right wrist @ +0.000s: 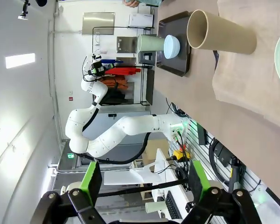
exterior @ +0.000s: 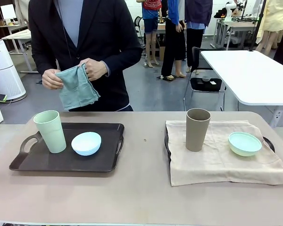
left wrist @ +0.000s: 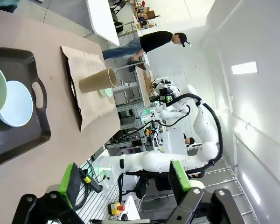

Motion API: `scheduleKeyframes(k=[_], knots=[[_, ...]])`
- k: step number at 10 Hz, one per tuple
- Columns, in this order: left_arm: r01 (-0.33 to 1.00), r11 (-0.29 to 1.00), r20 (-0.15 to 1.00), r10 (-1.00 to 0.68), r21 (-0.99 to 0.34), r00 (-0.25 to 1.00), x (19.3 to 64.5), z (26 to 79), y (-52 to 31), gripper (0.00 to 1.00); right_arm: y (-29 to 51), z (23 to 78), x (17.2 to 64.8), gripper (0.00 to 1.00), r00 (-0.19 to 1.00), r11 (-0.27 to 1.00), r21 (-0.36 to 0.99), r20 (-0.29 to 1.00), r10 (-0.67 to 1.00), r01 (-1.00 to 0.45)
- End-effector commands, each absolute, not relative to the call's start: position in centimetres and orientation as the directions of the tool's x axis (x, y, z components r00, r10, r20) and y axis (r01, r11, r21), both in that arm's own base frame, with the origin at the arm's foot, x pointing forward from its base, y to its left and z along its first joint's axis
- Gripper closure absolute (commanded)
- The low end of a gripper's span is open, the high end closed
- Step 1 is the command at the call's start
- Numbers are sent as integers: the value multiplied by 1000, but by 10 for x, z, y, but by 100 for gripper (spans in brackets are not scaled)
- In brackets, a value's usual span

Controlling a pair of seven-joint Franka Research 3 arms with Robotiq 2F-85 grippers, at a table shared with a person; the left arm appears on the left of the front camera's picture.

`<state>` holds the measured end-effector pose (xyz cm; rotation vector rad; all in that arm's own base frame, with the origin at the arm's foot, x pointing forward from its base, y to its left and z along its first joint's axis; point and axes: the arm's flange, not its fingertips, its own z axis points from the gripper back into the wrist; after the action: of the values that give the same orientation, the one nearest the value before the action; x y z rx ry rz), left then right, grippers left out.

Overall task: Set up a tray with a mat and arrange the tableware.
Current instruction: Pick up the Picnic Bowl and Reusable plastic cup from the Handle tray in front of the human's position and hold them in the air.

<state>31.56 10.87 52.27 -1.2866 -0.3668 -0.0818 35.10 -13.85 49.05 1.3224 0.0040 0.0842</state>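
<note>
On the worktop [exterior: 141,197], a dark tray [exterior: 37,162] at left carries the green tumbler [exterior: 51,131] and blue bowl [exterior: 86,143]. A person behind holds a teal cloth [exterior: 76,87]. At right, the brown tumbler [exterior: 197,129] and mint bowl [exterior: 245,143] stand on a beige mat [exterior: 217,165]. The left hand [left wrist: 125,179] and right hand [right wrist: 145,181] are both spread apart and hold nothing.

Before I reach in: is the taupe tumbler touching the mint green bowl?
Apart. The front view shows bare beige mat between the taupe tumbler and the mint green bowl.

L tray [exterior: 52,162] holds L tumbler [exterior: 50,131], L bowl [exterior: 86,143] at its 3 o'clock. Mat [exterior: 212,165] covers R tray [exterior: 270,143]; on it R tumbler [exterior: 197,129], R bowl [exterior: 245,143] at 3 o'clock.
</note>
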Motion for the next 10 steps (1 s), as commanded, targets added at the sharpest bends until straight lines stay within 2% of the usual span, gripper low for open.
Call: scheduleKeyframes(k=[1,10], knots=[[265,271,315,158,-925,936,314,523,110,0,-139,491,353,2,998,241,969,45,50,-55],[265,271,315,158,-925,936,314,523,110,0,-139,491,353,2,998,241,969,45,50,-55]])
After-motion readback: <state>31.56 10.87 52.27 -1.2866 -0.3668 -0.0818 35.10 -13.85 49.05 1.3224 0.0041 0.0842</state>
